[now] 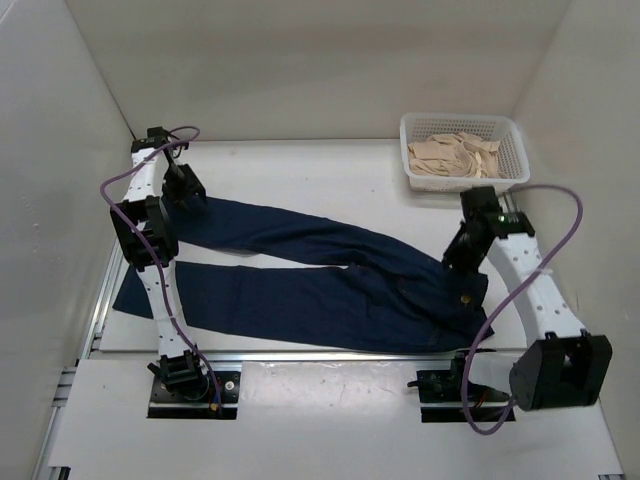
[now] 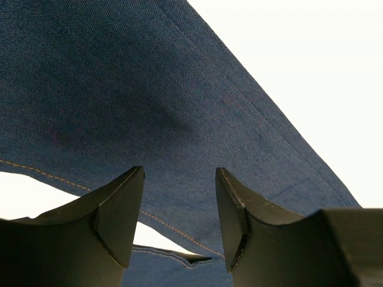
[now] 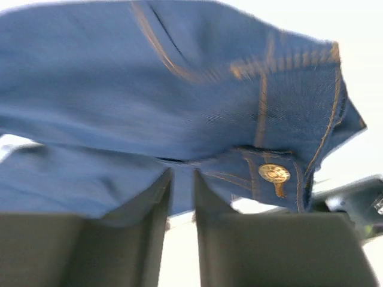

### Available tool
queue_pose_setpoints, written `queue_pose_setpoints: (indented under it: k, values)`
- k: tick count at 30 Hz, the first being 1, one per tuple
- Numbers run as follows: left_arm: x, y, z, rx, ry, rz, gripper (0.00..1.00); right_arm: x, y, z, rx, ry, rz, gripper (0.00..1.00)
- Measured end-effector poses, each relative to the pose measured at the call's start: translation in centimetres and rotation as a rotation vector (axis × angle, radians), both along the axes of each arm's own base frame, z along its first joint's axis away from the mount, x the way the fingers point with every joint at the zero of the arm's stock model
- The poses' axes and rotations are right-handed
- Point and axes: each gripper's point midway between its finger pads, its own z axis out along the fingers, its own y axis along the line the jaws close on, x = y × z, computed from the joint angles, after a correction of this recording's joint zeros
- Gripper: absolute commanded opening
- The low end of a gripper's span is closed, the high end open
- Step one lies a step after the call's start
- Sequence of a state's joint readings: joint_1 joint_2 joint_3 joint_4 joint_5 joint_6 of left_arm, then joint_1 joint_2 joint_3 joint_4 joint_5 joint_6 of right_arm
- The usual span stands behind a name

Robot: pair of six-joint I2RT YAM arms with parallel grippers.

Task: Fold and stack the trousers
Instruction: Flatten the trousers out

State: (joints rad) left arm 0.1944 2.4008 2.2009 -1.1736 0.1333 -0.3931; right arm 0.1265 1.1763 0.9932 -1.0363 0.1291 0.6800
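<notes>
The dark navy trousers [image 1: 330, 280] lie spread flat on the white table, with both legs reaching left and the waist at the right. My left gripper [image 1: 185, 195] hovers over the far leg near its cuff end. In the left wrist view its jaws [image 2: 179, 179] stand open, with denim [image 2: 149, 89] and tan stitching beyond them and nothing between them. My right gripper [image 1: 460, 258] is at the waist. In the blurred right wrist view its fingers [image 3: 182, 176] are narrowly parted, with a fold of denim beyond their tips and the brass button [image 3: 274, 173] to the right.
A white mesh basket [image 1: 412, 150] holding beige cloth garments [image 1: 455, 155] stands at the back right, just behind the right arm. White walls enclose the table on the left, back and right. A metal rail runs along the near edge.
</notes>
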Motion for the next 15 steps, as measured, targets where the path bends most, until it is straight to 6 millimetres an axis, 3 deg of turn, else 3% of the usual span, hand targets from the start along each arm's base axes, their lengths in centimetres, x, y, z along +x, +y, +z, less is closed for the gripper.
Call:
queue_pose_setpoints:
  k: [2, 4, 6, 9, 11, 13, 15]
  values:
    - [0.0, 0.0, 0.2, 0.001, -0.003, 0.0, 0.63, 3.7, -0.2, 2.7, -0.027, -0.085, 0.003, 0.18]
    - [0.0, 0.0, 0.4, 0.001, -0.008, 0.0, 0.63, 7.9, -0.2, 4.5, -0.05, -0.158, 0.013, 0.37]
    - [0.1, 0.0, 0.7, 0.003, -0.013, 0.0, 0.63, 11.6, -0.4, 4.9, -0.071, -0.189, 0.024, 0.57]
    - [0.1, 0.0, 1.2, 0.004, -0.024, 0.0, 0.63, 15.2, -0.8, 2.8, -0.095, -0.152, 0.045, 0.58]
    - [0.1, 0.0, 1.6, 0.005, -0.032, -0.001, 0.63, 16.3, -1.0, 0.5, -0.093, -0.104, 0.06, 0.5]
    - [0.2, 0.0, 1.8, 0.004, -0.038, -0.002, 0.63, 16.1, -0.9, -2.1, -0.075, -0.041, 0.078, 0.45]
    - [0.1, -0.1, 2.0, 0.004, -0.04, -0.003, 0.63, 14.5, -0.4, -4.2, -0.044, 0.008, 0.098, 0.41]
